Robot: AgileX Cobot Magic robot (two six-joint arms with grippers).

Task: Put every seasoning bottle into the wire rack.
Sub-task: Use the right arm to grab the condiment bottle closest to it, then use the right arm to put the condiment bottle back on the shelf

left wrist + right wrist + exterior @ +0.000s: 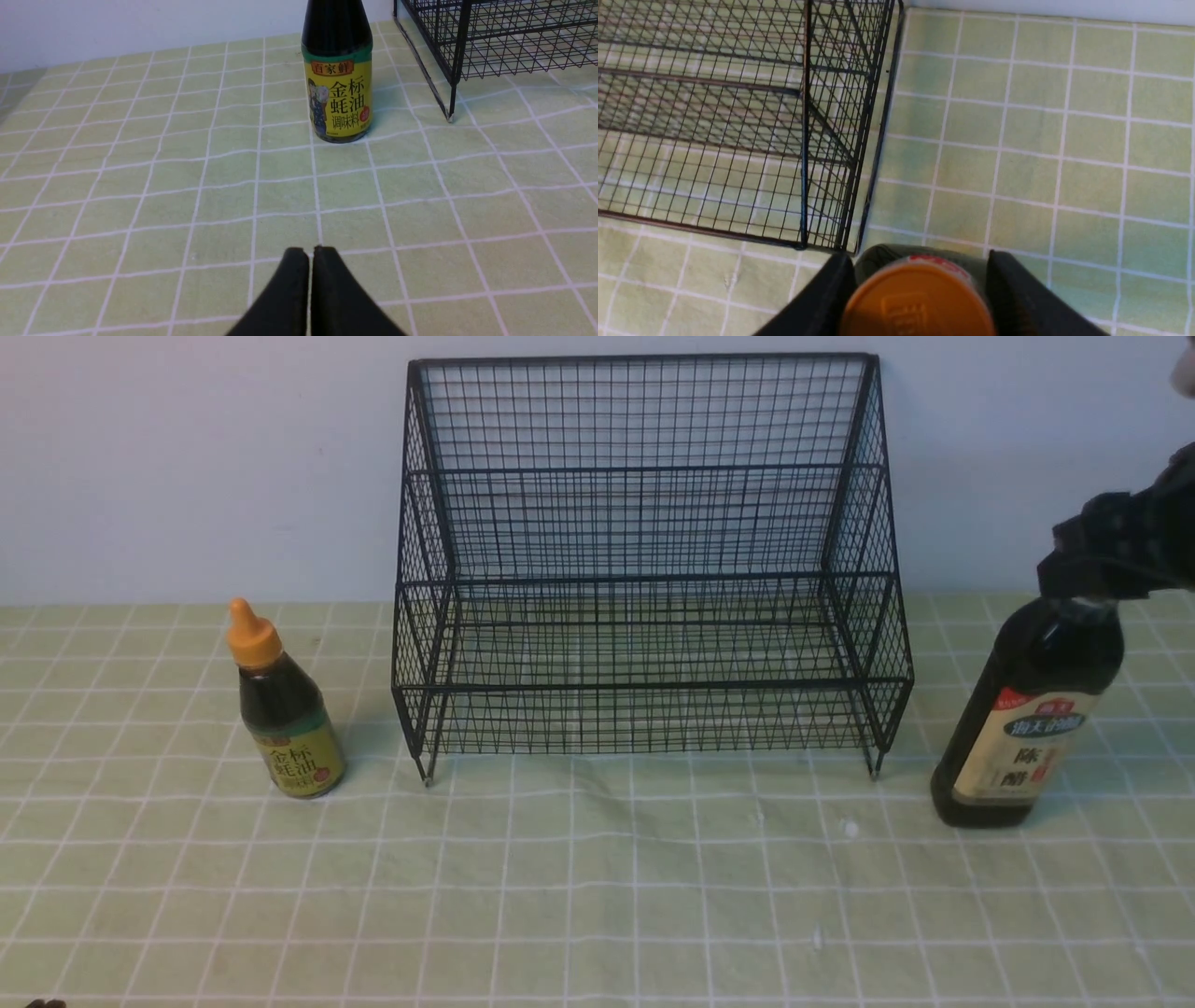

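Zero bottles racked so far; the step in hand looks like the first pick, on the tall one. Nearest, well in front of the wire rack (644,577) on its left side, the left gripper (310,254) hangs low over the bench (597,896), jaws pressed together and holding nothing. Further on, the short bottle (285,709) stands upright on the bench left of the rack, near its front-left leg but apart from it, orange nozzle cap on. On the rack's right, near the front-right leg and not touching it, the tall bottle (1022,728) leans slightly. The right gripper (920,261) sits over its top, jaws either side of the tan cap (917,303) and apparently clamped on the neck. Whether the base is off the bench I cannot tell. Next move, as I judge it: lift to clear the rack's front rail, carry leftward over a tier, lower upright, release. The lean could snag the side mesh. Farthest, the rack stands against the wall (187,457), and both tiers hold nothing.
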